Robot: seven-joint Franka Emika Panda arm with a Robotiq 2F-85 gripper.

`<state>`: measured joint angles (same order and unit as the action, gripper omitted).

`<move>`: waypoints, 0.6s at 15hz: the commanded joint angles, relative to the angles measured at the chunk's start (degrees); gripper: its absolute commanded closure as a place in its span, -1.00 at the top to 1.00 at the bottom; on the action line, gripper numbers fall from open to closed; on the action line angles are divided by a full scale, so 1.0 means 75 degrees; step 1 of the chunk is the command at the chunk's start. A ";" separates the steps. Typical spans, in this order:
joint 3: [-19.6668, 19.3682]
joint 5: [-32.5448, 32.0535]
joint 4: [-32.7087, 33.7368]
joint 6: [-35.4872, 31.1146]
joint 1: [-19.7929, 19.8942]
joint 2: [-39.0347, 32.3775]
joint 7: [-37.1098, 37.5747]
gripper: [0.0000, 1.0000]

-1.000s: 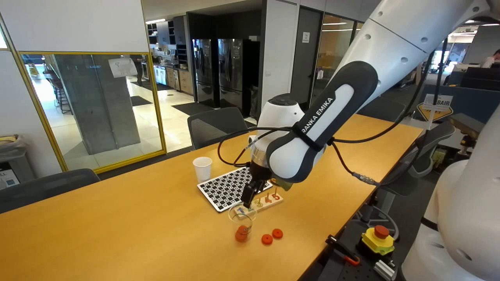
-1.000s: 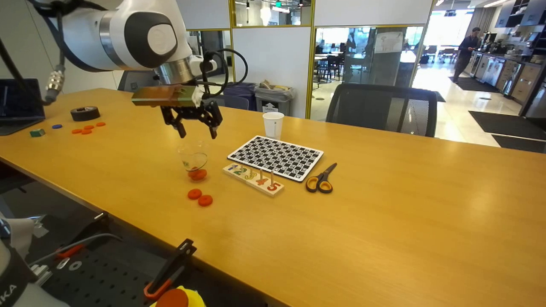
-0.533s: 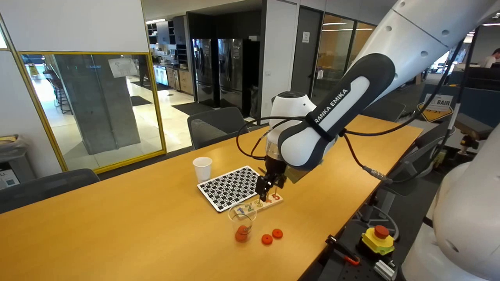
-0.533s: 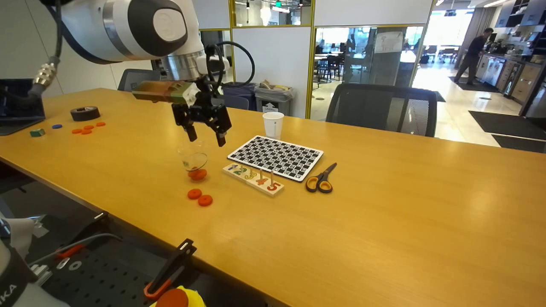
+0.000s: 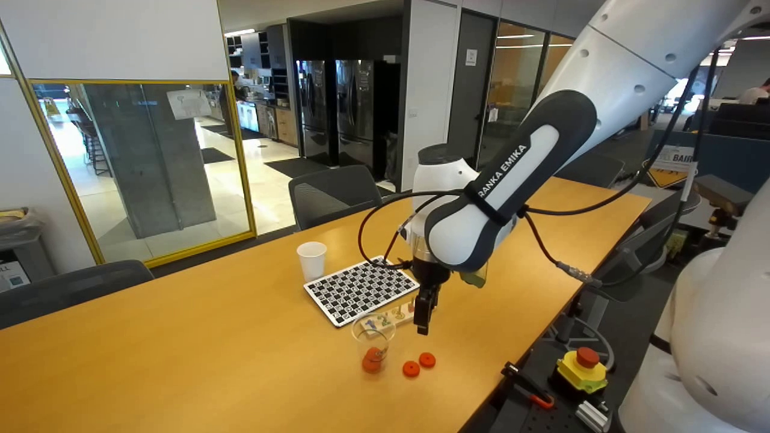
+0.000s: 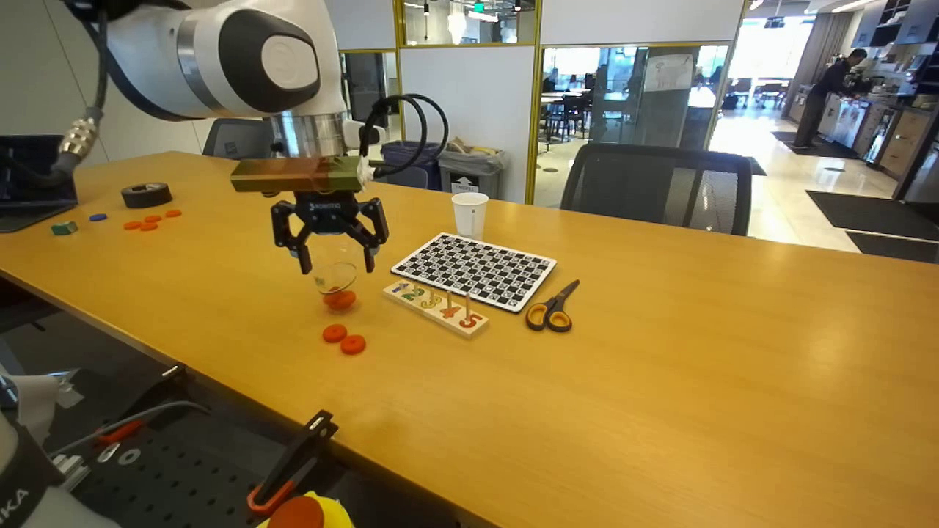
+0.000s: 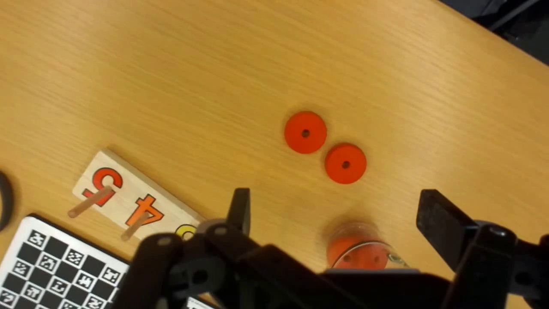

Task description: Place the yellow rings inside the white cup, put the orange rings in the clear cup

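Note:
The clear cup (image 5: pixel 365 341) stands on the table with orange rings (image 5: pixel 372 364) in it. It also shows in an exterior view (image 6: pixel 320 276) and the wrist view (image 7: pixel 388 251), partly hidden there. Two loose orange rings lie beside it, a nearer one (image 7: pixel 345 163) and another (image 7: pixel 305 132). They show in both exterior views (image 5: pixel 411 368) (image 6: pixel 353 345). The white cup (image 5: pixel 312 261) stands upright behind the checkerboard, also in an exterior view (image 6: pixel 469 215); its inside is hidden. No yellow rings show. My gripper (image 7: pixel 334 192) is open and empty, above the table near the loose rings (image 6: pixel 337 270) (image 5: pixel 423 331).
A checkerboard (image 6: pixel 473 271) and a numbered wooden peg board (image 6: pixel 436 309) lie beside the clear cup. Scissors (image 6: pixel 554 312) lie by the checkerboard. Farther off are more orange discs (image 6: pixel 152 219), a tape roll (image 6: pixel 146 195), a green block (image 6: pixel 64 229) and a laptop (image 6: pixel 37 183).
My gripper has moved from above the clear cup toward the loose rings' side, turned, and come lower. It stays open. The cups and rings have not moved.

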<state>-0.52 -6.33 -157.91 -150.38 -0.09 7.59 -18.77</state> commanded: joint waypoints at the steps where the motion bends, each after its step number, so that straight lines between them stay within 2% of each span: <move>1: -0.0085 -0.0002 0.0006 -0.0374 -0.0226 -0.0473 -0.1369 1.00; 5: 0.0066 0.0134 0.0003 -0.0906 -0.0328 -0.1105 -0.2775 1.00; 9: 0.0337 0.0391 0.0004 -0.1646 -0.0193 -0.1698 -0.3814 1.00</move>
<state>0.56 -5.82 -157.94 -158.15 -2.10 -2.27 -41.36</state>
